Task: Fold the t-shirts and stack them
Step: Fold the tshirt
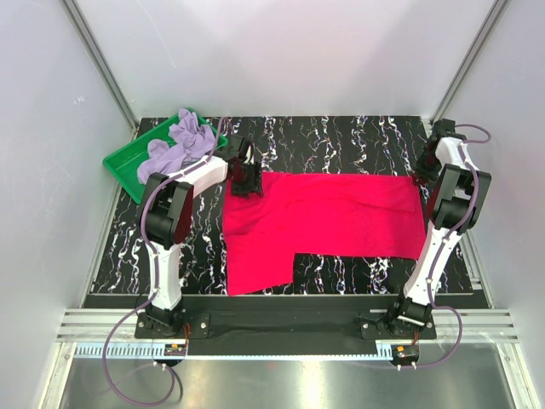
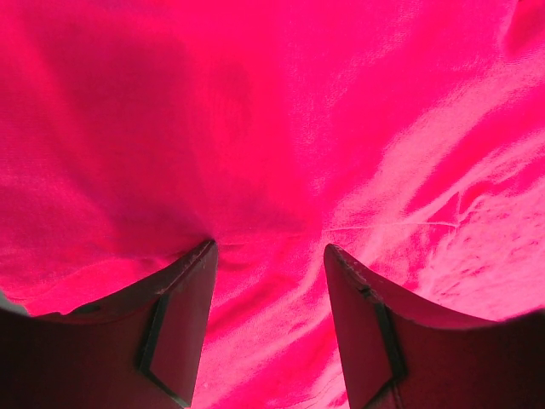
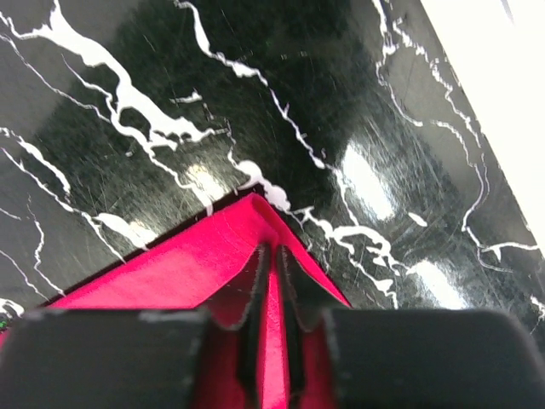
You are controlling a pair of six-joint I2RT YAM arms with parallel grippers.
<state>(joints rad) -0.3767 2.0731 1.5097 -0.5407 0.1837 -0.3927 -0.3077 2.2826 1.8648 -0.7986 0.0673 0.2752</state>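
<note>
**Crimson tee spread flat mid-surface, right jaws pinching its far-right corner**

Crimson cloth t-shirt (image 1: 341, 217): plain matte knit, lying flat across the middle of the black marble-patterned surface (image 1: 341, 141), which is glossy with white veins. From above the outline is roughly an L. A wide band runs left to right, and a narrower panel drops toward the near edge on the left side. The right part lies smooth. The far-left end is rumpled, with soft creases.

Lavender cloth t-shirt (image 1: 179, 145): a crumpled, lumpy heap in the green plastic tray (image 1: 123, 166). The tray is shallow and rectangular, and it sits angled at the far-left corner of the surface. Some of the cloth spills over the tray's far rim. It is apart from the crimson shirt.

Left gripper (image 1: 245, 179): over the far-left end of the crimson shirt. In its wrist view the jaws stand apart, with dark angular fingers (image 2: 183, 315) on either side and red fabric filling the gap and the whole frame. The weave is fine, with shallow wrinkles on the right. The cloth dimples at the left fingertip, and nothing is clamped.

Right gripper (image 1: 422, 175): at the shirt's far-right corner, near the right edge of the surface. In its wrist view the jaws are drawn almost together on a thin upright ridge of red cloth. The pointed corner of the shirt lies flat on the marble just beyond the tips, and bright glare spots show on the surface.
</note>
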